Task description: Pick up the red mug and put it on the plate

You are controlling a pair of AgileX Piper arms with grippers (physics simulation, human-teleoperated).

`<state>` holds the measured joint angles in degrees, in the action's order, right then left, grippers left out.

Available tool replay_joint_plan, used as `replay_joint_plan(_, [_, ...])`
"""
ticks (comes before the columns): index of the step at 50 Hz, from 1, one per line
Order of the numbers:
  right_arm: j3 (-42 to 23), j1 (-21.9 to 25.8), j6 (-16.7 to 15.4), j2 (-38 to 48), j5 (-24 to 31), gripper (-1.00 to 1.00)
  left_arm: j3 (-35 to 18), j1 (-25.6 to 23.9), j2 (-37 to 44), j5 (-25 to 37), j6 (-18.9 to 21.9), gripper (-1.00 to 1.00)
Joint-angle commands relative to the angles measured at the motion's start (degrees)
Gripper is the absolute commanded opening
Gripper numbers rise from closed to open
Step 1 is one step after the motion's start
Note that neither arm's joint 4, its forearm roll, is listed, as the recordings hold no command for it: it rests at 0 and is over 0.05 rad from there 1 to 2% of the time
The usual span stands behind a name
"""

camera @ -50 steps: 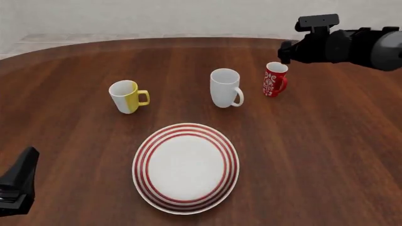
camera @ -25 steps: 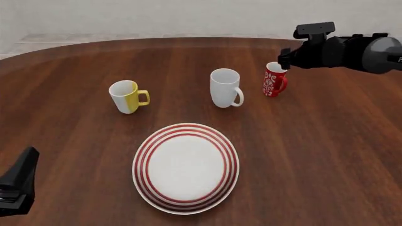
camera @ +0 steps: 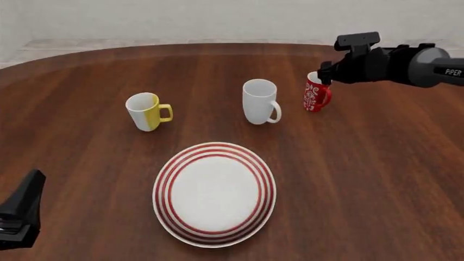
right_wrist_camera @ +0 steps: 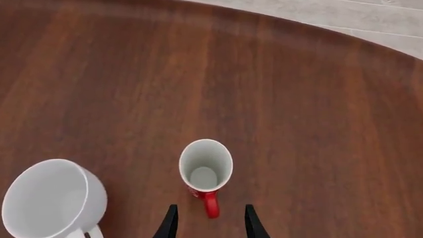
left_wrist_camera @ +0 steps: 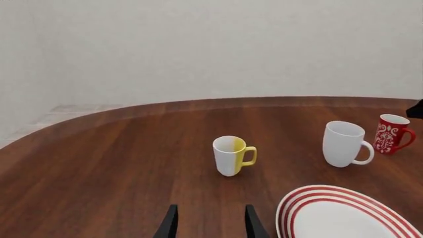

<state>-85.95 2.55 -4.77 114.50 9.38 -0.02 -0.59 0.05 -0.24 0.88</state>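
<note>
From the left wrist view, the left gripper (left_wrist_camera: pixel 206 223) shows only two dark fingertips at the frame's edge, spread apart with nothing between them, over the wooden table (left_wrist_camera: pixel 119 158). Ahead stand a yellow-and-white mug (left_wrist_camera: pixel 233 155), a plain white mug (left_wrist_camera: pixel 343 144) and, farthest off, the red mug (left_wrist_camera: pixel 391 134), upright on the wood. Part of the plate (left_wrist_camera: pixel 343 213) with its red rings is cut off by the frame's border, and a dark sliver at one edge cannot be identified. From the front view, the plate (camera: pixel 214 193) lies bare near the viewer, well apart from the red mug (camera: pixel 316 92), which stands at the far right beside the white mug (camera: pixel 259 101); the yellow-and-white mug (camera: pixel 147 111) is off to the left. The right arm (camera: pixel 395 64) reaches in above the red mug, its dark body hiding part of the rim, and the gripper's fingers cannot be made out here. The left gripper (camera: pixel 20 212) is a dark shape low at the left border, mostly out of frame. From the right wrist view, the right gripper (right_wrist_camera: pixel 206 223) looks straight down: its two fingertips are parted and empty, flanking the handle of the red mug (right_wrist_camera: pixel 205 166), whose white inside is visible, without clearly touching it. The white mug (right_wrist_camera: pixel 53 201) is cut off beside it. As a judgement, the task is at its start: the mug is not yet grasped, and closing, lifting, carrying and setting down on the plate all remain.
</note>
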Motion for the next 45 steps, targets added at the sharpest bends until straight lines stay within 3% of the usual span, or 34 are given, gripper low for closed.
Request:
replay_joint_plan(1, [-1.36,-0.44,-0.07,1.96,0.26,1.0,-0.16,-0.03,0.06,0.02,0.14,1.0])
replay_joint_plan(45, [-4.45,0.57,-0.52,8.0,0.23,1.0,0.02,-0.12,-0.04,0.07,-0.21,1.0])
